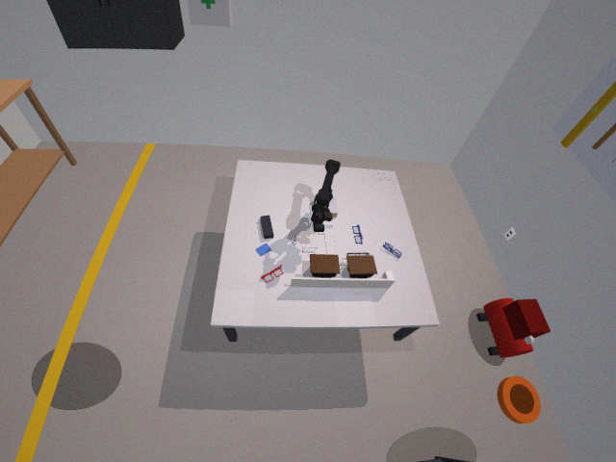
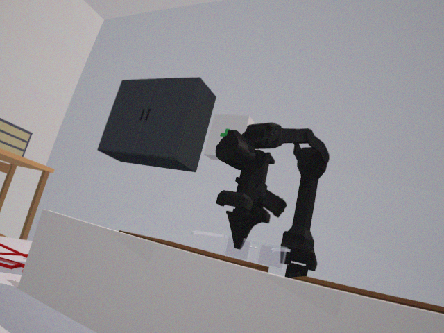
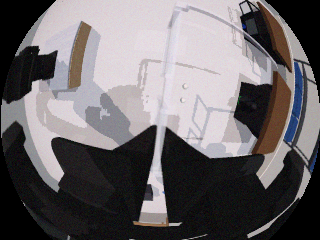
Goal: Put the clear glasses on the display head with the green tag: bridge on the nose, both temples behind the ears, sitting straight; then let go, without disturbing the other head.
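My gripper (image 1: pixel 318 227) (image 2: pixel 237 245) (image 3: pixel 158 130) points down and is shut on the clear glasses (image 2: pixel 270 254) (image 3: pixel 170 60). It holds them by the frame, low over the table (image 1: pixel 258 303), just behind the left head. Their faint outline also shows in the overhead view (image 1: pixel 309 248). Two display heads with brown tops, the left one (image 1: pixel 324 264) (image 2: pixel 179 245) and the right one (image 1: pixel 361 264) (image 2: pixel 358 291), stand side by side behind a white board (image 1: pixel 341 282) (image 2: pixel 143 286). In the wrist view one head (image 3: pixel 263 114) has a small green speck beside it. The faces and ears are hidden in the top and exterior views.
Red glasses (image 1: pixel 274 272) (image 2: pixel 10 254), a blue cloth (image 1: pixel 262 248) and a black case (image 1: pixel 267 226) lie on the left. A small brown block (image 3: pixel 82 54) sits near the arm's base.
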Robot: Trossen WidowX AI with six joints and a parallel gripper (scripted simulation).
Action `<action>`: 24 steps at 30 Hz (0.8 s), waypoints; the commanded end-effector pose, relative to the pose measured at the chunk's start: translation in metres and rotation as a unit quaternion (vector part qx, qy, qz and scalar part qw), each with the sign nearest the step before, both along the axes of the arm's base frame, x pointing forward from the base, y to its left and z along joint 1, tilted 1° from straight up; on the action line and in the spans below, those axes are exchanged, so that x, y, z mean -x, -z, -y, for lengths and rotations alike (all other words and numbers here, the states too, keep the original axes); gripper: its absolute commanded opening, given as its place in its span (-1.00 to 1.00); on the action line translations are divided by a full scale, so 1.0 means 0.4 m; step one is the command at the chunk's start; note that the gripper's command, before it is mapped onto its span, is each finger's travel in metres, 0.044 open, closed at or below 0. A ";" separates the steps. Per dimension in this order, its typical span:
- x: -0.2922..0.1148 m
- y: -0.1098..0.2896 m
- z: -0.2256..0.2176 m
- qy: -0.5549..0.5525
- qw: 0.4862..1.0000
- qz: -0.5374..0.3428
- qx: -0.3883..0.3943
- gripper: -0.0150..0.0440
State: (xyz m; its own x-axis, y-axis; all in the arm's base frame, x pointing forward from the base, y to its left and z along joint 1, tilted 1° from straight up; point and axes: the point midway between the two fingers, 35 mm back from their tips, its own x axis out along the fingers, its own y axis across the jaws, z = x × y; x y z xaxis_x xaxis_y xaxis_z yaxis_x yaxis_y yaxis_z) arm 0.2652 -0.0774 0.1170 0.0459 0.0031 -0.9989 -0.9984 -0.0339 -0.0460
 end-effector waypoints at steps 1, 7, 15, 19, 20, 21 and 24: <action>0.002 0.006 -0.001 0.007 1.000 0.006 0.009 -0.49; 0.002 0.019 0.000 0.007 0.999 0.039 0.010 -0.49; 0.005 0.043 0.001 0.007 0.999 0.047 -0.001 -0.49; 0.006 0.051 0.002 0.007 1.000 0.029 -0.002 -0.49; 0.006 0.054 0.002 0.007 1.000 0.025 -0.002 -0.49; 0.005 0.056 0.001 0.007 1.000 0.021 -0.002 -0.49; 0.005 0.067 -0.001 0.007 1.000 0.017 0.001 -0.49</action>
State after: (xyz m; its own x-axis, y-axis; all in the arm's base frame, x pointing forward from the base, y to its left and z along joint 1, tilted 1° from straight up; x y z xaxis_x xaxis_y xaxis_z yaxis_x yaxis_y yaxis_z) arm 0.2629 -0.0770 0.0944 0.0970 0.0062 -0.9953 -0.9950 -0.0217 -0.0971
